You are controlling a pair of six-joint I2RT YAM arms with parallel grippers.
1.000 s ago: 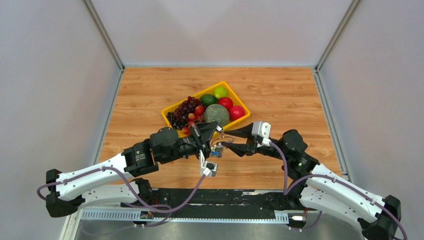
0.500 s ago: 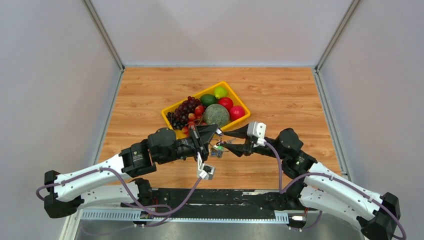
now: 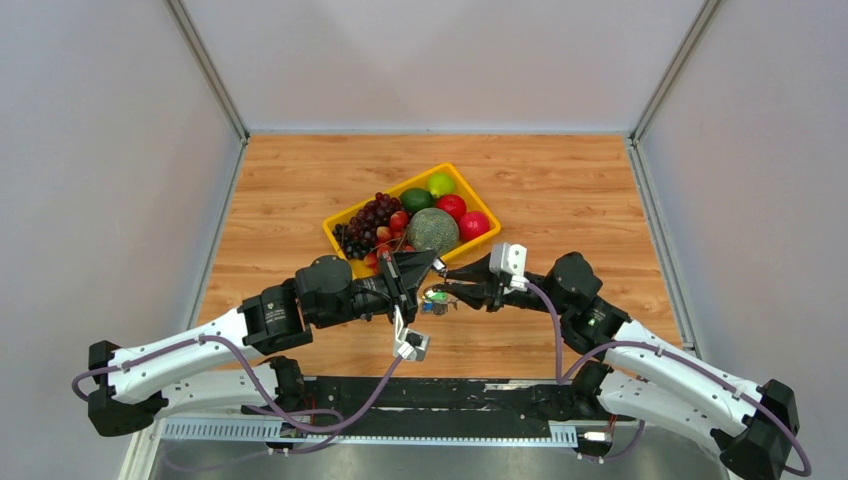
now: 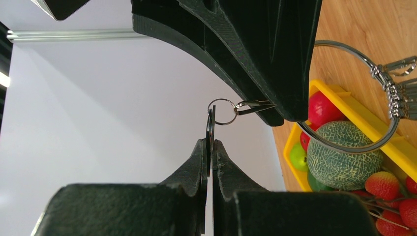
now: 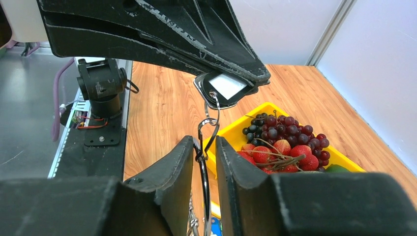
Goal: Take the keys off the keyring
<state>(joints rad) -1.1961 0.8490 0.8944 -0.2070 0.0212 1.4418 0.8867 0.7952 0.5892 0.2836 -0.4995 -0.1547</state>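
Note:
My left gripper [image 3: 432,262] is shut on a flat black tag with a white face [image 5: 223,87], seen edge-on in the left wrist view [image 4: 211,123]. A small ring [image 4: 221,100] and a wire clip [image 5: 209,130] link the tag to the large silvery keyring [image 4: 359,53]. Several keys [image 4: 404,93] hang on the keyring; from above they show as a small bunch [image 3: 436,301] over the table. My right gripper [image 5: 204,145] faces the left one, tips almost meeting. Its fingers stand slightly apart on either side of the keyring wire [image 5: 204,182], which lies against the left finger.
A yellow tray [image 3: 478,200] with grapes, strawberries, a melon, apples and limes sits just behind the grippers. Grey walls close in the wooden table on three sides. The arm bases and a metal rail are at the near edge.
My right gripper has moved slightly left toward the left gripper, and the tips still nearly meet. The key bunch is about where it was. The left arm has drawn back a little.

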